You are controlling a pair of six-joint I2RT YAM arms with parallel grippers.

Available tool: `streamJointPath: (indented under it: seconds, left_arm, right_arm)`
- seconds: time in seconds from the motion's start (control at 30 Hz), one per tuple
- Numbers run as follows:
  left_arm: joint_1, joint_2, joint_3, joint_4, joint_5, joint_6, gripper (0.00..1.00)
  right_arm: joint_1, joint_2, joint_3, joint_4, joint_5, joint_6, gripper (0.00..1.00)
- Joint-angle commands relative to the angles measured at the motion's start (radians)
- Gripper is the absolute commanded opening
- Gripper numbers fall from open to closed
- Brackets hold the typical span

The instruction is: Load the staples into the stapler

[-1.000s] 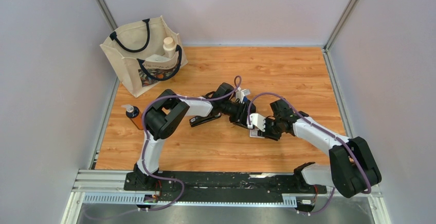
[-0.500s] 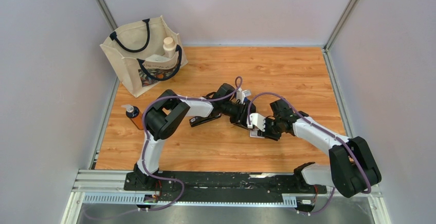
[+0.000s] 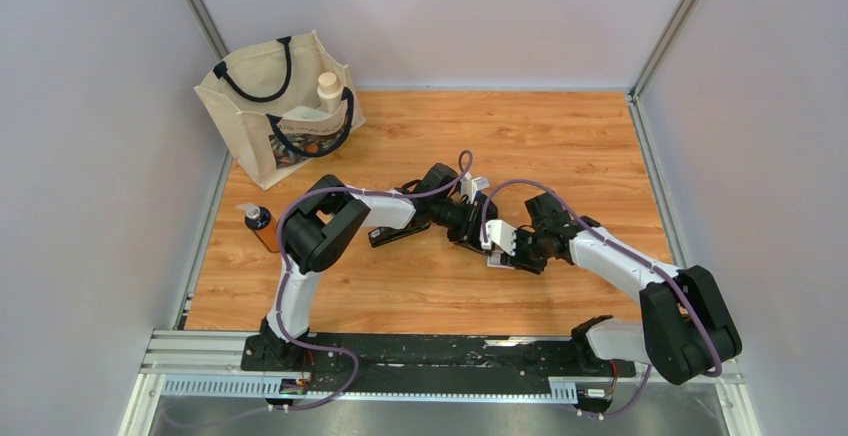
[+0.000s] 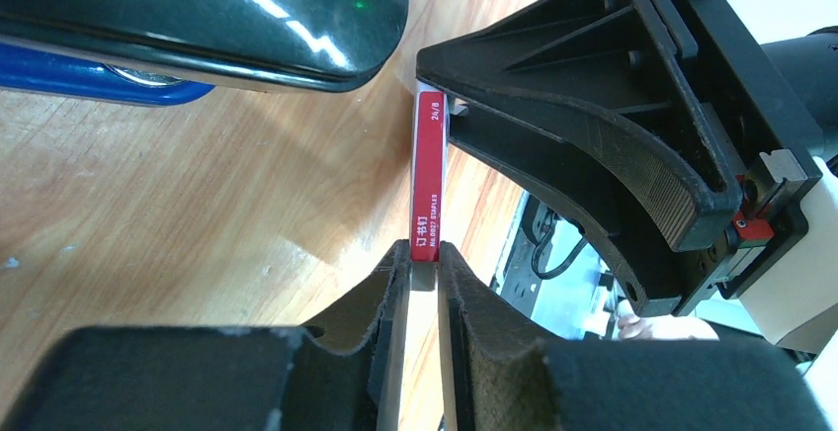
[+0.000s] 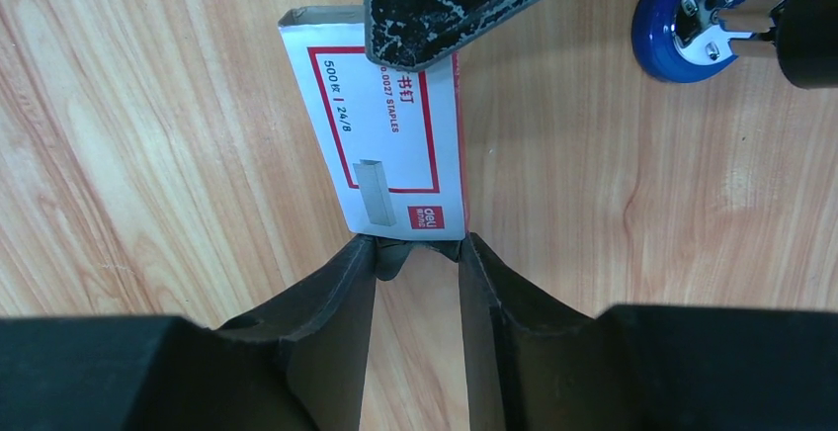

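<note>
The staples are in a small white box with red print (image 5: 390, 144); no strip shows. It lies low over the wooden table (image 3: 560, 146), near the middle (image 3: 497, 259). My right gripper (image 5: 415, 245) is part open at the box's near end. My left gripper (image 4: 423, 253) is shut across its thin red edge (image 4: 427, 174) from the opposite end, and one of its fingers (image 5: 445, 6) covers the box's far end. The two grippers meet in the top view, left (image 3: 478, 243) and right (image 3: 508, 254). The black and blue stapler (image 3: 395, 235) lies just left of them (image 4: 198, 16), held by neither gripper.
A cream tote bag (image 3: 285, 106) with a white bottle in it stands at the back left. A brown pump bottle (image 3: 262, 226) stands near the table's left edge. The stapler's blue end (image 5: 707, 21) lies close to the box.
Both arms stay almost where they were, over the box. The left gripper has drawn slightly in toward it.
</note>
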Motion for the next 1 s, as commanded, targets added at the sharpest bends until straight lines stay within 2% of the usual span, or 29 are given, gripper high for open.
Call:
streamJointPath:
  seconds: [0.0,0.2,0.6,0.97]
  left_arm:
    - [-0.008,0.017,-0.004,0.004,0.028,0.015,0.23]
    - [-0.008,0.017,-0.001,-0.004,0.026,0.011,0.01]
    - [0.002,0.004,-0.01,-0.004,0.034,0.008,0.0]
    - [0.01,-0.003,-0.022,0.018,0.033,-0.002,0.0]
  right_arm:
    - [0.007,0.003,-0.004,0.016,0.012,0.016,0.38]
    - [0.007,0.003,-0.007,0.023,0.024,0.019,0.38]
    - [-0.041,-0.023,-0.041,0.008,0.092,-0.045,0.38]
    - [-0.084,-0.07,-0.053,-0.029,0.092,-0.083,0.37]
